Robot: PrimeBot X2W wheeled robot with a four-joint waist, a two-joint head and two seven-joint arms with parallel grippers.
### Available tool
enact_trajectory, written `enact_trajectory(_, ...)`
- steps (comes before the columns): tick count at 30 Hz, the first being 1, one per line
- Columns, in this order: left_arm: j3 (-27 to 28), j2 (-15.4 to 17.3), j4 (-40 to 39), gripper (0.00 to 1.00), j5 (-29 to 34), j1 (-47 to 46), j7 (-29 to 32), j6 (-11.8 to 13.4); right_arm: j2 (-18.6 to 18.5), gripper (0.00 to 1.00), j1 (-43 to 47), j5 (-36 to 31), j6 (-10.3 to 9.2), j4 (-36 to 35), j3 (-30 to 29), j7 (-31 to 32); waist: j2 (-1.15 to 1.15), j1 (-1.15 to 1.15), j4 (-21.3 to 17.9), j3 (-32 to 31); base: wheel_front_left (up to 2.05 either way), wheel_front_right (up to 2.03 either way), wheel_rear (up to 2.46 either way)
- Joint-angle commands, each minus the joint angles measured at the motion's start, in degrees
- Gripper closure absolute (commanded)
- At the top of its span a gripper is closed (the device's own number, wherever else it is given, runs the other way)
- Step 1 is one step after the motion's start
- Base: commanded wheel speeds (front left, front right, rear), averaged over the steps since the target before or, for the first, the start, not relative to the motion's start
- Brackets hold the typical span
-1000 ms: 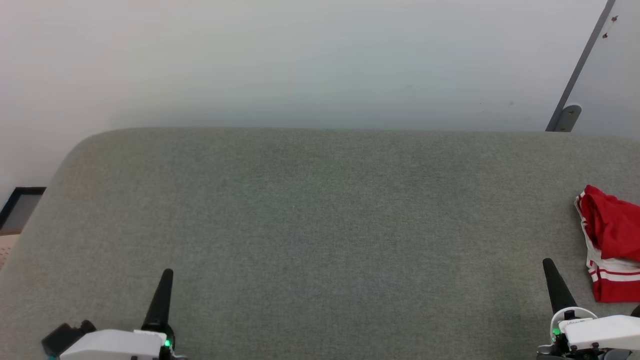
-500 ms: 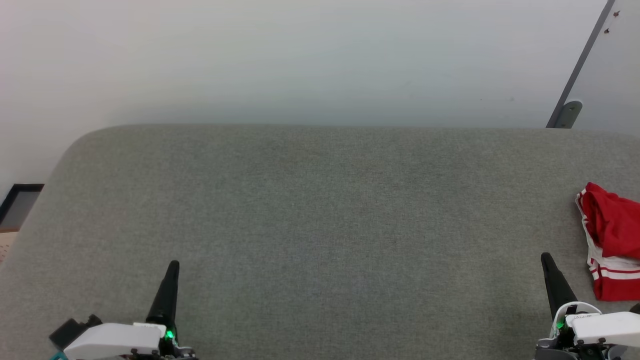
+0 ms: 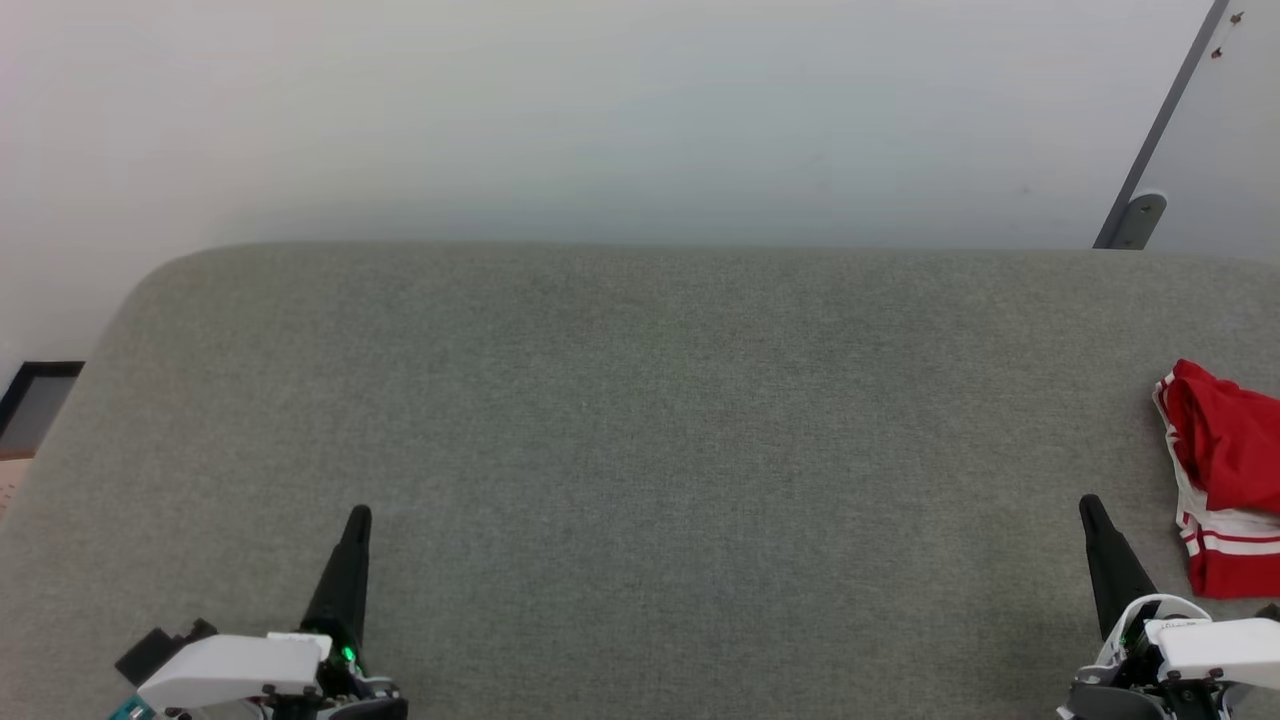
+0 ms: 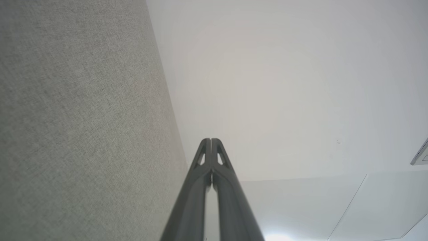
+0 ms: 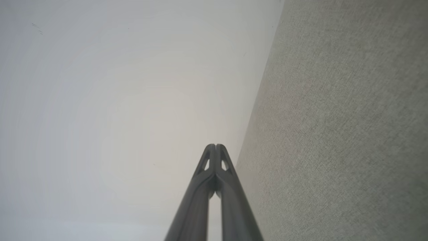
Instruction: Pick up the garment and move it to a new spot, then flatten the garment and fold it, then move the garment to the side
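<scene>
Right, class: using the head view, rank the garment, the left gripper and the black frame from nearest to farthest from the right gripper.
1. Garment, just right of the right gripper.
2. Left gripper, across the table.
3. Black frame, beyond the table's left edge.

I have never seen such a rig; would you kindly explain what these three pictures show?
It is a two-armed robot seen through its own cameras. The wide picture is from its head, looking down on a grey fabric surface against a pale wall. The dark spikes below are its left gripper and right gripper, both shut, holding nothing. The other two pictures look along each gripper's closed fingers from the wrists. A folded red and white garment lies at the far right, untouched.
</scene>
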Motion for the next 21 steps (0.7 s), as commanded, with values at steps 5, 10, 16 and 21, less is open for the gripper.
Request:
enact_trajectory(5,0.3,-0.7,0.0,1.00,-2.3,-1.2,0.7,-0.2,0.3,1.00,-1.0,3.3,-0.07,-0.4,-0.2,0.8,0.00,0.00,0.0,0.2,0.00,0.00,0.00)
enact_trajectory(10,0.4,-1.0,0.0,1.00,-3.8,-1.5,1.2,-0.2,0.4,1.00,-1.2,5.2,-0.07,-0.5,-0.2,1.3,0.00,0.00,-0.1,0.5,0.00,0.00,0.00)
enact_trajectory(16,0.4,-1.1,0.1,1.00,-4.1,-1.7,1.4,-0.2,0.5,1.00,-0.9,5.8,-0.07,-0.4,-0.2,1.4,0.00,0.00,-0.1,0.5,0.00,0.00,0.00)
enact_trajectory(21,0.4,-1.1,0.1,1.00,-4.1,-1.6,1.4,-0.2,0.5,1.00,-1.0,5.8,-0.07,-0.4,-0.2,1.4,0.00,0.00,-0.1,0.5,0.00,0.00,0.00)
